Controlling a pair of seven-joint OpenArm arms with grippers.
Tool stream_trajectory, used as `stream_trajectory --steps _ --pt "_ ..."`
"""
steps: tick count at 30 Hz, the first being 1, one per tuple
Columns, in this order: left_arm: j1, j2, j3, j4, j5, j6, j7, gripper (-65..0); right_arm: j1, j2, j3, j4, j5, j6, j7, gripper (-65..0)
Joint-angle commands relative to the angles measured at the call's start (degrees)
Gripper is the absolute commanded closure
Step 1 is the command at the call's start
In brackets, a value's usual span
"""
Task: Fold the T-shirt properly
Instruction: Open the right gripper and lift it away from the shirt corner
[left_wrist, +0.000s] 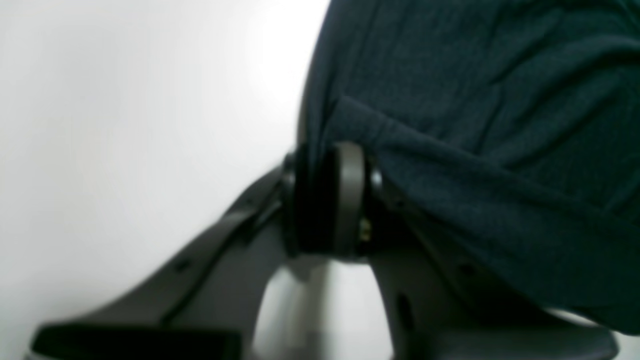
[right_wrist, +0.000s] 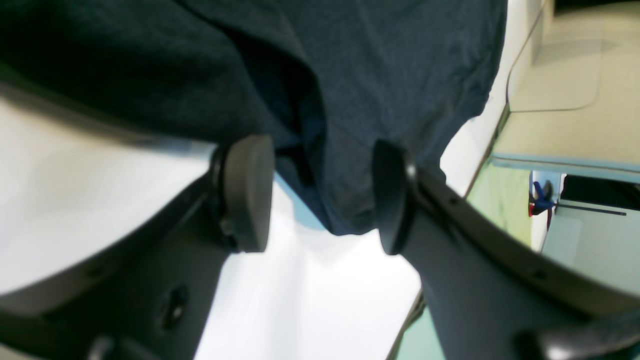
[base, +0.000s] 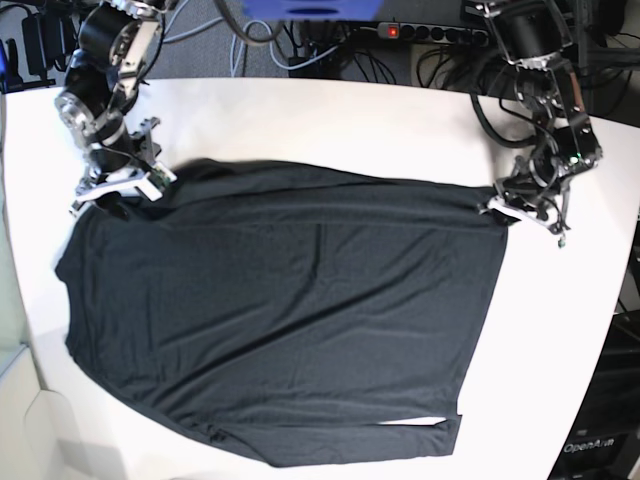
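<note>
Two hands work the shirt (base: 290, 320) spread on the surface (base: 330, 120): left hand (left_wrist: 327, 200) pinches a far corner for folding, right hand (right_wrist: 320, 195) gapes astride the opposite corner.

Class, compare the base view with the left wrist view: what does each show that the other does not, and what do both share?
Only the base view shows the whole T-shirt spread flat, both arms, the right tool at the opposite corner, and cables behind. Only the left wrist view shows the left tool pads pinched together on a fold of fabric. Both show the dark shirt on the white table.
</note>
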Motion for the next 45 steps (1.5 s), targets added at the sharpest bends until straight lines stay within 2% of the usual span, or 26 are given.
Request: stream_trajectory --steps 1,10,12,14,19,22,27,31,35,41,45 --pt "-0.4 -0.3 0.0 0.5 0.0 0.0 0.5 -9.1 0.6 0.3 0.0 0.8 0.8 -0.5 0.6 -32.4" --pt "-0.7 -0.3 -0.2 1.0 -0.5 0.1 0.5 -8.7 0.6 0.3 0.0 1.0 0.8 -0.5 0.7 -32.4" --pt "-1.6 -0.3 -0.2 1.1 -0.6 0.1 0.5 -7.0 0.6 0.3 0.0 1.1 0.8 -0.5 0.7 -32.4" --pt "-2.1 -0.3 -0.2 0.7 -0.6 0.1 0.5 -2.5 0.6 0.3 0.0 1.2 0.8 -0.5 0.7 -32.4" --pt "-2.2 -0.2 -0.2 1.1 -0.6 0.1 0.5 -3.1 0.8 0.3 0.6 1.3 1.1 -0.6 0.6 -32.4" --pt "-2.2 -0.2 -0.2 1.1 -0.6 0.1 0.5 -3.1 2.3 0.3 2.2 1.3 3.9 -0.6 0.6 -32.4" --pt "-2.2 -0.2 -0.4 1.2 -0.6 0.1 0.5 -2.9 4.9 0.3 5.1 1.3 4.3 -0.5 0.6 -32.4" --pt "-2.2 -0.2 -0.4 1.2 -0.6 0.1 0.5 -2.9 6.0 -0.5 7.4 1.4 9.1 -0.3 0.6 -32.4" --pt "-2.2 -0.2 -0.2 1.2 -0.6 0.0 0.5 -2.9 4.2 -0.4 7.4 1.3 9.2 -0.2 1.2 -32.4" --pt "-2.3 -0.4 -0.2 1.2 -0.6 0.0 0.5 -2.9 -2.6 2.4 6.2 1.2 9.0 -0.2 7.4 -32.4" --pt "-2.3 -0.4 -0.3 1.1 -0.6 -0.1 0.5 -2.8 -4.5 2.8 6.3 0.9 9.0 -0.2 11.0 -32.4"
